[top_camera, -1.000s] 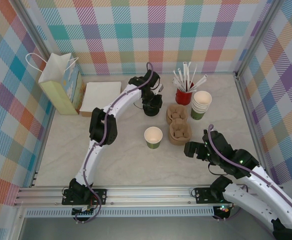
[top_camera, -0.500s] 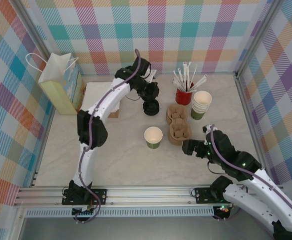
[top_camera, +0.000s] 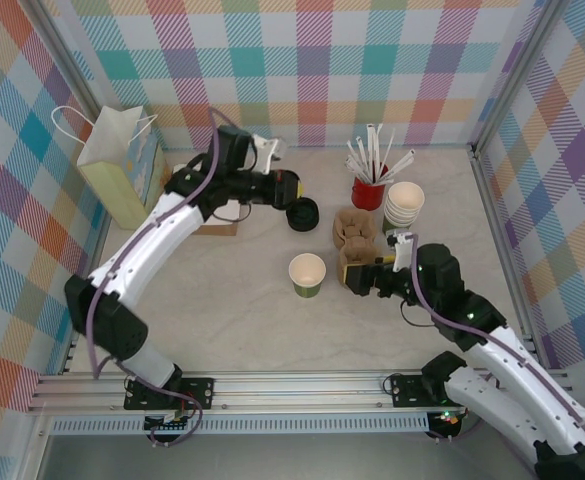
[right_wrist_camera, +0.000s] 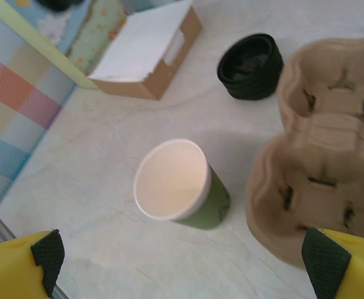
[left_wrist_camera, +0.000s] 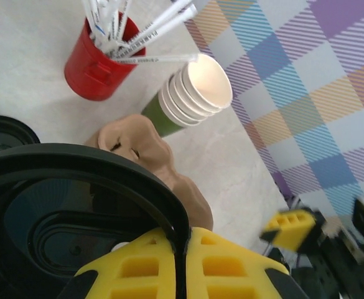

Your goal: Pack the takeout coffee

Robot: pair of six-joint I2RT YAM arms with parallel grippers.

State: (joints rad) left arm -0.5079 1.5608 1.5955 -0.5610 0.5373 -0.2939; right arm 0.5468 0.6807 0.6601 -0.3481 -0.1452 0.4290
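The takeout coffee cup (top_camera: 307, 273) stands upright without a lid in the middle of the table, olive-green outside and cream inside (right_wrist_camera: 172, 180). My left gripper (left_wrist_camera: 180, 240) is shut on the rim of one round black lid (left_wrist_camera: 76, 187), held in the air just left of the lid stack (top_camera: 302, 213). In the top view that gripper (top_camera: 284, 187) sits behind and left of the cup. My right gripper (top_camera: 367, 278) is open, raised beside the brown carrier, right of the cup. From its wrist, the cup lies ahead between the spread fingers of the right gripper (right_wrist_camera: 182, 268).
A brown pulp carrier (top_camera: 357, 245) lies right of the cup. Behind it stand a red cup of white straws (top_camera: 369, 190) and a stack of green cups (top_camera: 402, 208). A napkin box (top_camera: 202, 195) and a paper bag (top_camera: 122, 165) are at the back left.
My left gripper has closed on a lid and lifted it off the stack, swinging left as the arm drew back. My right gripper has moved forward and left toward the carrier and cup.
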